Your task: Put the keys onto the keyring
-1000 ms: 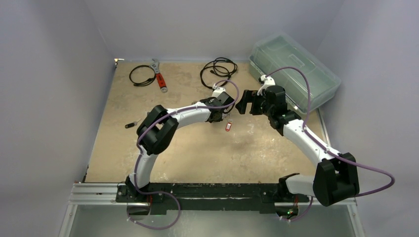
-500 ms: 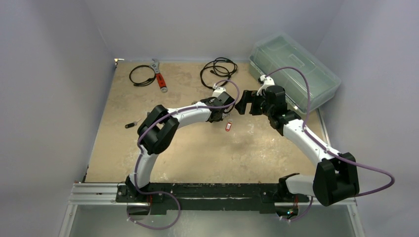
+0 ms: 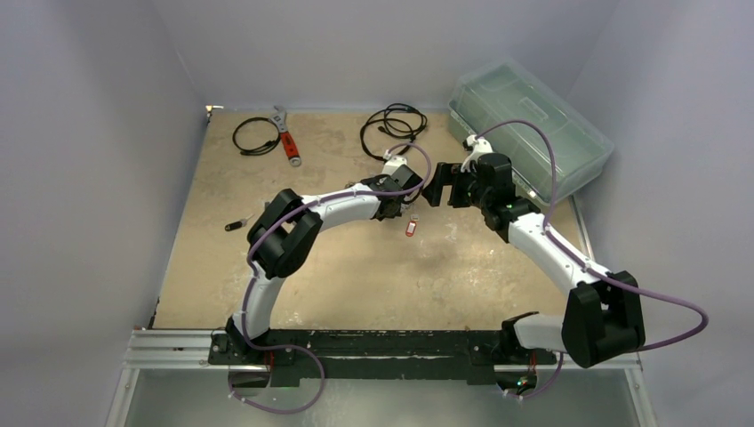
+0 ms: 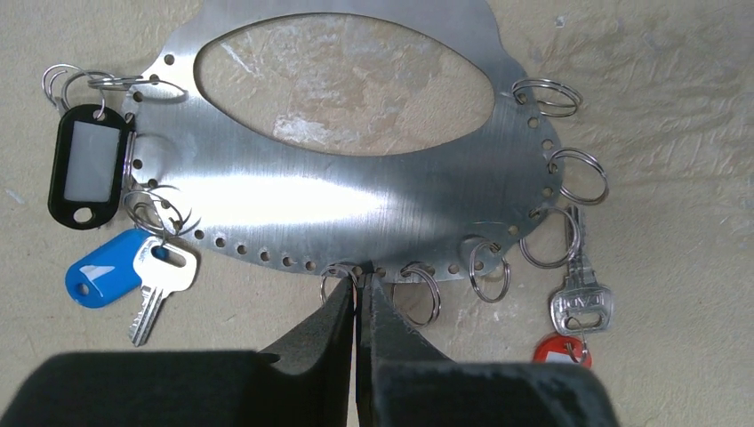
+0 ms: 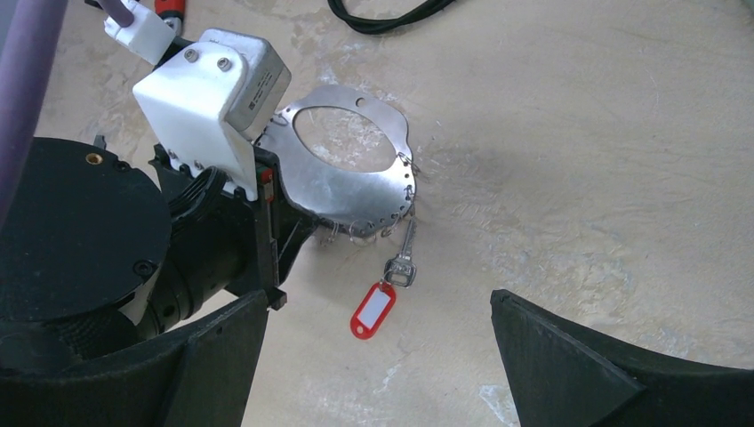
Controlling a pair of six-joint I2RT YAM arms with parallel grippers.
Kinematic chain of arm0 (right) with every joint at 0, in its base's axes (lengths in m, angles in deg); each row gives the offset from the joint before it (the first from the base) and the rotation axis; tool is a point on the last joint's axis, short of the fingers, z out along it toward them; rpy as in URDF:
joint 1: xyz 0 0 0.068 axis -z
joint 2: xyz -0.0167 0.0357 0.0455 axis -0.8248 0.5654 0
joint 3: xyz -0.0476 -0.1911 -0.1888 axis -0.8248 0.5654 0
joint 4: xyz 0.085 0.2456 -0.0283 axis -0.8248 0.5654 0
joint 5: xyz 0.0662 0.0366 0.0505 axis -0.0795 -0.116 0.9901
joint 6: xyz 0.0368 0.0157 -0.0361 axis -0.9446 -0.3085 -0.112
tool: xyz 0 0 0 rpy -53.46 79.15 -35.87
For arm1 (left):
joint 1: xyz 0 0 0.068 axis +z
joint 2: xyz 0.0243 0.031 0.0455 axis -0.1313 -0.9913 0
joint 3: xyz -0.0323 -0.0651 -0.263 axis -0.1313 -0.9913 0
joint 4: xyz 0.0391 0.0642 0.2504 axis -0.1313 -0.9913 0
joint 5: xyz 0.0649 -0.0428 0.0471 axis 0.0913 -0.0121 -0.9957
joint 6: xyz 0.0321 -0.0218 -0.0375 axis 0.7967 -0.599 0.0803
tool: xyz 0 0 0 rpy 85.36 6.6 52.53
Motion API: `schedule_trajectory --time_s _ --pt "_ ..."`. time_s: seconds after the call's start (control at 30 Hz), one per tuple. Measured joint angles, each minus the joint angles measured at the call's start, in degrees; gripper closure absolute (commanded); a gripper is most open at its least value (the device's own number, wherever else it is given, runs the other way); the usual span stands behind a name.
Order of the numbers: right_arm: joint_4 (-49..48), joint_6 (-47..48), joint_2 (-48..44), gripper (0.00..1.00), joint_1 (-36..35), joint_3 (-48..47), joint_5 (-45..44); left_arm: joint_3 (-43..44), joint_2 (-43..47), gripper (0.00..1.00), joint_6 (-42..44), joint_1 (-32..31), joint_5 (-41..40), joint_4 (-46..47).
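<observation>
Evidently the left gripper (image 4: 360, 289) is pressed shut at the near rim of the shiny oval-holed metal plate (image 4: 356, 205) fringed with small split rings (image 4: 578, 176); whether it pinches that rim I cannot tell. The silver key with the red plastic tag (image 5: 405, 258) trails off the rim to its right in the left wrist view, its length pointing away from the plate. It lies under the wide-open right gripper (image 3: 440, 189), but the left one is nearer.

The keyring (image 4: 356, 209) is a flat brushed-steel plate with a large oval cut-out and a row of small holes along its rim; it lies flat across the upper centre of the left wrist view, with split rings hanging from its lower and right edges. At the far left a ring carries a black tag (image 4: 84, 165), and below it, lower left, is a silver key (image 4: 160, 280) with a blue tag. At lower right a second silver key (image 4: 578, 307), with a red tag, hangs from a ring at the plate's edge, pointing away from it.
</observation>
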State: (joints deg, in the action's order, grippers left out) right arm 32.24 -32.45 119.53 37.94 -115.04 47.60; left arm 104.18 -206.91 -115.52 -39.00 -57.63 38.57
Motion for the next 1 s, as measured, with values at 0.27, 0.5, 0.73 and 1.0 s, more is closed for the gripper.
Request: schedule_trajectory --time_s 0.27,0.5,0.73,1.0 --pt "0.8 0.0 0.0 0.01 0.0 -0.4 0.2 -5.3 2.7 1.00 1.8 0.0 1.1 5.9" --pt "1.0 0.0 0.0 0.01 0.0 -0.7 0.3 -12.5 9.4 1.00 3.9 0.0 1.4 10.4" --pt "1.2 0.0 0.0 0.01 0.0 -1.7 1.2 -18.7 16.6 1.00 6.2 0.0 1.9 16.0" --pt "1.3 0.7 -0.2 0.01 0.0 -2.4 1.1 -24.2 24.0 1.00 10.2 0.4 1.3 22.4"
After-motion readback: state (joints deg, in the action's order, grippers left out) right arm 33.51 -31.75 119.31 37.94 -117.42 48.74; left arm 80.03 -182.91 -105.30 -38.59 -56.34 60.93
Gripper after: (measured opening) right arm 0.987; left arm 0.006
